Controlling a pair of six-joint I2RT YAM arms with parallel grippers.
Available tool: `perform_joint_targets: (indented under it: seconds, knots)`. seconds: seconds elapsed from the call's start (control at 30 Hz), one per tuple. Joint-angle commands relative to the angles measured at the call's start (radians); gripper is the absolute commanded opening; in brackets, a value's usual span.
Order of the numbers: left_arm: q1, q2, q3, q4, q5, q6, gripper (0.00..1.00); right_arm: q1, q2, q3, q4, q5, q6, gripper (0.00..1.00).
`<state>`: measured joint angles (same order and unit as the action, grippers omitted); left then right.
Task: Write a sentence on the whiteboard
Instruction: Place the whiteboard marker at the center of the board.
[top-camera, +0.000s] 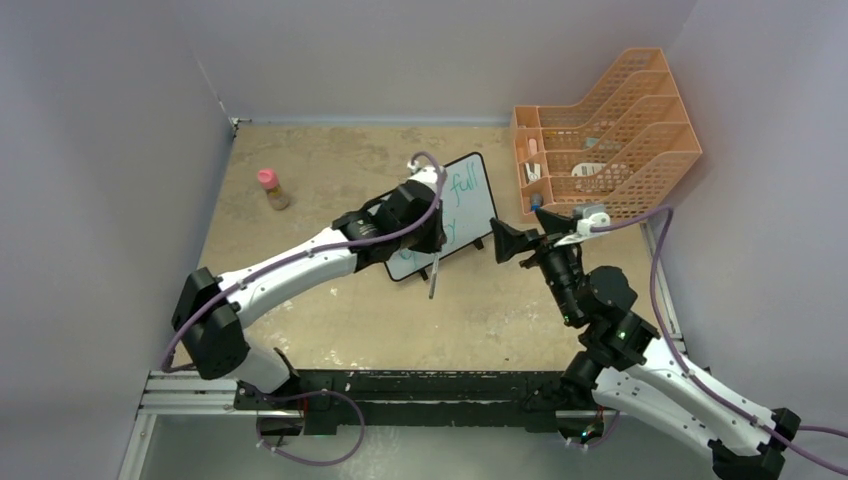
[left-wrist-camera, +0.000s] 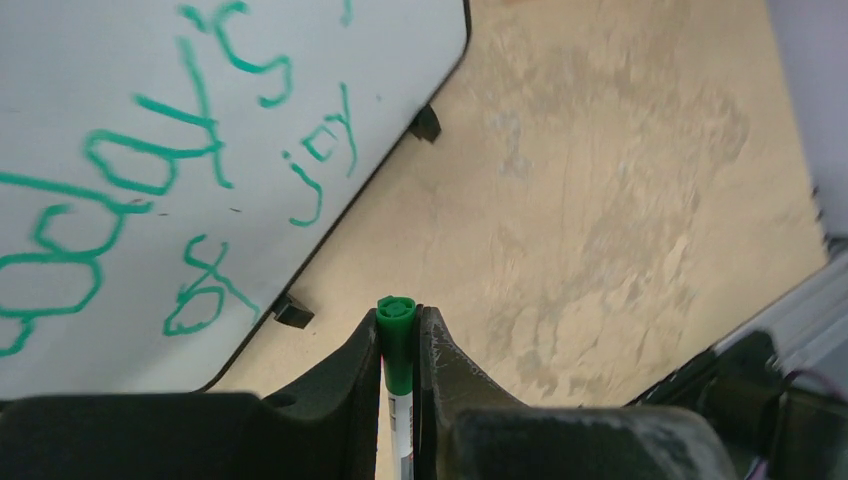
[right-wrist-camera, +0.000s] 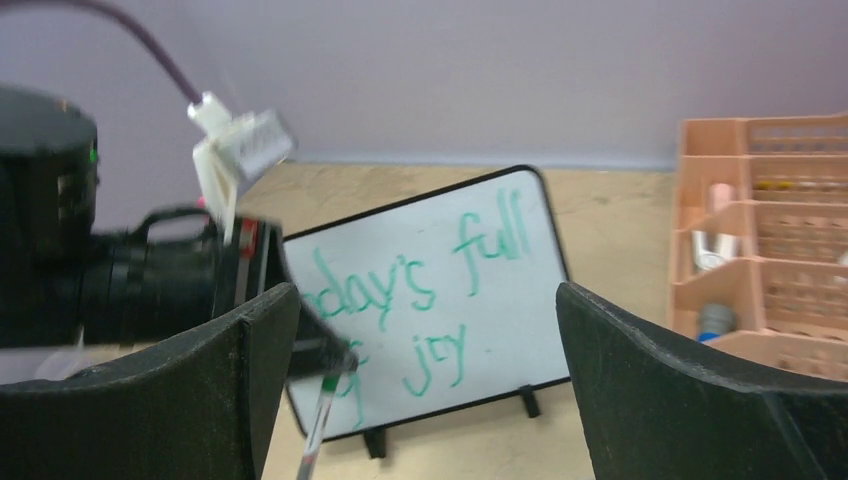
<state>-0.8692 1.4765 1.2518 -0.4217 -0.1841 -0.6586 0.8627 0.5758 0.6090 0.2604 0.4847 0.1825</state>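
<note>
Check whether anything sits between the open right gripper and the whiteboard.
Nothing visible does. The right gripper faces the whiteboard directly; the left gripper, shut on the green marker, overlaps only the board's end farthest from it.

Room-wise, we've got a big bare stretch of counter (top-camera: 330, 160) on the left, with just a small pink-capped bottle (top-camera: 272, 190) standing out near the left wall. The middle's crowded: the whiteboard (top-camera: 470, 200) stands propped there, our left arm lies across its near-left side, and the left pincer (left-wrist-camera: 399, 318), clamped on a green marker (left-wrist-camera: 397, 350), hangs off its lower edge. Our right pincer (right-wrist-camera: 425, 300), jaws wide, sits just right of the board, squeezed between it and the orange mesh rack (top-camera: 610, 130) filling the far right corner. In front of the board it's bare counter.
</note>
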Motion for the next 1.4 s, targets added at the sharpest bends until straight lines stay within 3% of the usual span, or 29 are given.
perform_joint_targets:
  seconds: [0.0,0.17,0.37,0.67,1.07,1.23,1.37]
  knots:
    - [-0.029,0.072,0.049,-0.015,0.164,0.239,0.0,-0.002,-0.017,0.05,-0.009,0.227,-0.047,0.99]
    - [-0.057,0.189,0.06,-0.024,0.217,0.316,0.0,-0.002,-0.021,0.052,-0.007,0.314,-0.04,0.99]
    - [-0.116,0.326,0.103,-0.084,0.187,0.365,0.0,-0.002,-0.022,0.049,-0.004,0.332,-0.028,0.99]
    - [-0.12,0.436,0.072,-0.063,0.217,0.379,0.0,-0.002,-0.005,0.033,0.011,0.34,-0.022,0.99]
    - [-0.12,0.378,0.134,-0.098,0.209,0.328,0.44,-0.002,0.025,0.02,0.066,0.438,-0.087,0.99]
    - [-0.086,0.288,0.192,-0.146,0.158,0.3,0.53,-0.002,0.027,0.031,0.092,0.47,-0.133,0.99]
    - [0.012,0.146,0.202,-0.127,0.15,0.285,0.57,-0.002,0.023,0.021,0.126,0.501,-0.176,0.99]
